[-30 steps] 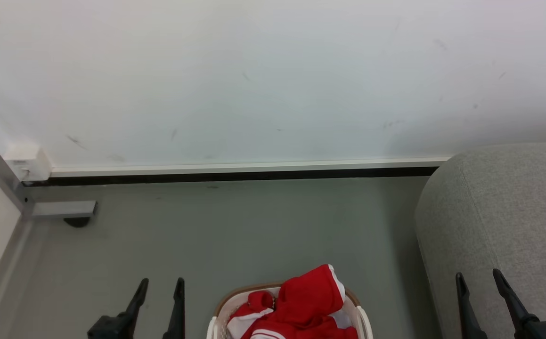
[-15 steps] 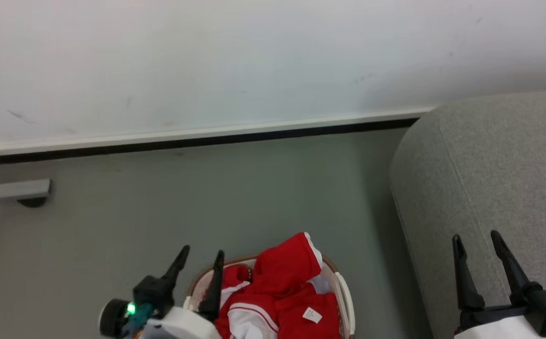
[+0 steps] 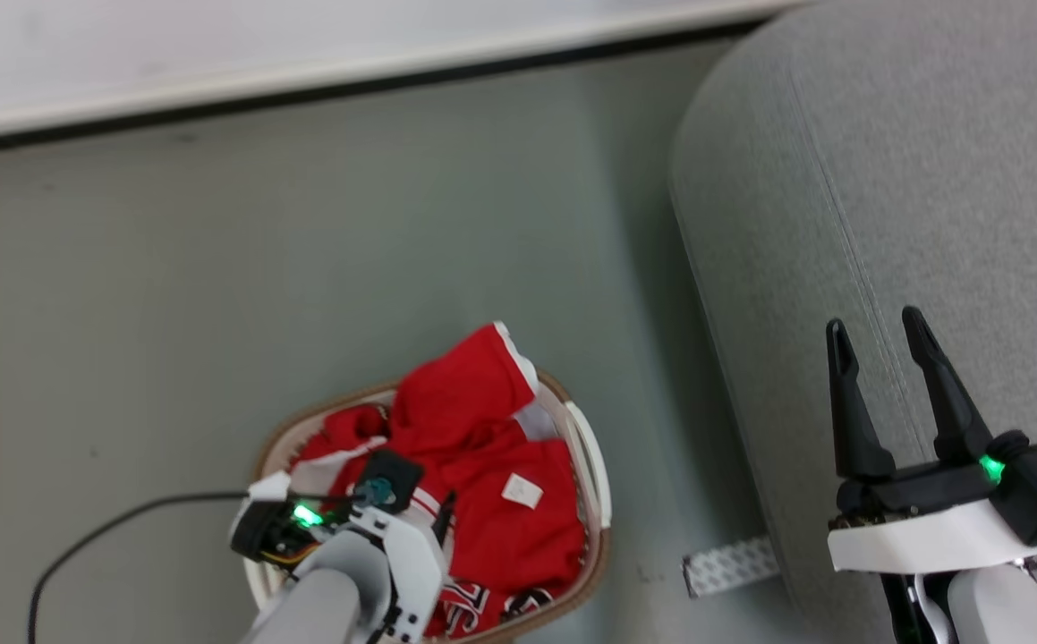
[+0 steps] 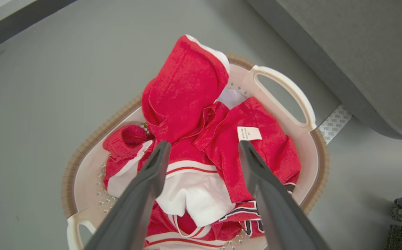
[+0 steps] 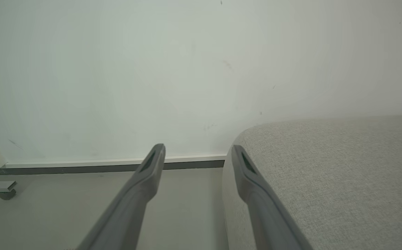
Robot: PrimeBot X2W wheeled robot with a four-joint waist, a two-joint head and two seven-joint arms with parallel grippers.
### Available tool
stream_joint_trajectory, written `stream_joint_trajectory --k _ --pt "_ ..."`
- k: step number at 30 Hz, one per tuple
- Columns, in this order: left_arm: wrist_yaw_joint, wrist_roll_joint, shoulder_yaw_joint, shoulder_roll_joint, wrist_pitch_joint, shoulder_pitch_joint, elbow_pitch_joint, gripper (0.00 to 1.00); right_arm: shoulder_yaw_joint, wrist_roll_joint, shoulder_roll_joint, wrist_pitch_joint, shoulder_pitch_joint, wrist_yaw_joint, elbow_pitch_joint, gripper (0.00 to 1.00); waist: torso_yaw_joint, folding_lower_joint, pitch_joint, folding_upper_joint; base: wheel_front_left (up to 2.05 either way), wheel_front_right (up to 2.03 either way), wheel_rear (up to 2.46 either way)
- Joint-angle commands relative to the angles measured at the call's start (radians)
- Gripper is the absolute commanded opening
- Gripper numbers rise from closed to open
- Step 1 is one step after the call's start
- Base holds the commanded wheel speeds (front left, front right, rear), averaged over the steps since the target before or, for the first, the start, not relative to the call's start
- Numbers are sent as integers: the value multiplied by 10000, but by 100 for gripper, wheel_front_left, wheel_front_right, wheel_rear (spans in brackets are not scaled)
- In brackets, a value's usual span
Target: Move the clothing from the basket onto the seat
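The clothing [image 3: 482, 447] is a heap of bright red garments with white panels, lying in the oval white basket [image 3: 591, 474] with a brown rim on the grey floor. My left arm's wrist [image 3: 375, 487] hangs over the basket's near left part. In the left wrist view my left gripper [image 4: 203, 145] is open just above the clothing [image 4: 183, 93], one finger to each side of a white panel, gripping nothing. The basket's handle [image 4: 284, 86] faces the seat [image 4: 343, 45]. My right gripper [image 3: 873, 324] stands open and empty over the light grey seat [image 3: 885, 179], as the right wrist view confirms [image 5: 197, 148].
A white wall with a dark baseboard [image 3: 303, 80] runs along the back. A strip of patterned tape [image 3: 728, 565] lies on the floor between basket and seat. A black cable [image 3: 124, 519] trails left from my left wrist. Bare grey floor [image 3: 214, 268] lies beyond the basket.
The head camera has tipped down, so the basket and seat sit higher in view. My left arm has swung over the basket with its fingers pointing down at the clothing. Both grippers stay open.
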Motion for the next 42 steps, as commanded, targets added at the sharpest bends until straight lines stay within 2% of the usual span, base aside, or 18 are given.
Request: stream_joint_trajectory --k 1,9,19,22,23,24,28,35,42 --pt "89 108 0 183 158 -206 234 100 36 174 -7 -21 -200 -24 -82 100 -687 -3 952 0 0 0 0" --pt "519 652 -316 652 1483 -1234 1935 100 277 851 -6 -21 -611 -24 -466 100 -1258 -3 2098 0 0 0 0" --pt "809 1057 -680 1460 2023 -2355 2696 100 691 1611 -6 -21 -903 -23 -1027 100 -1801 -3 3563 0 0 0 0" --pt "776 1174 -827 1606 2152 -2547 2862 100 759 1760 -7 -19 -917 -23 -1110 100 -1904 -3 3831 0 0 0 0" --pt "780 1176 -858 1631 2143 -2569 2898 44 755 1783 -9 -21 -901 -23 -1104 100 -1915 -3 3865 0 0 0 0" --pt "823 1154 -868 1636 2009 -2582 2876 0 737 1790 -9 -21 -883 -23 -1084 100 -1912 -3 3882 0 0 0 0" --pt "822 825 -788 1300 1605 -2555 2813 0 594 1751 -10 -21 -722 -24 -877 100 -1719 -3 3623 0 0 0 0" --pt "642 -167 -209 737 590 -2039 2622 0 369 1457 -13 -19 -364 -24 -469 100 -1160 -3 2329 0 0 0 0" --pt "75 -1130 80 180 -659 -949 2154 0 -161 726 -26 -21 515 -24 33 100 -93 -3 239 0 0 0 0"
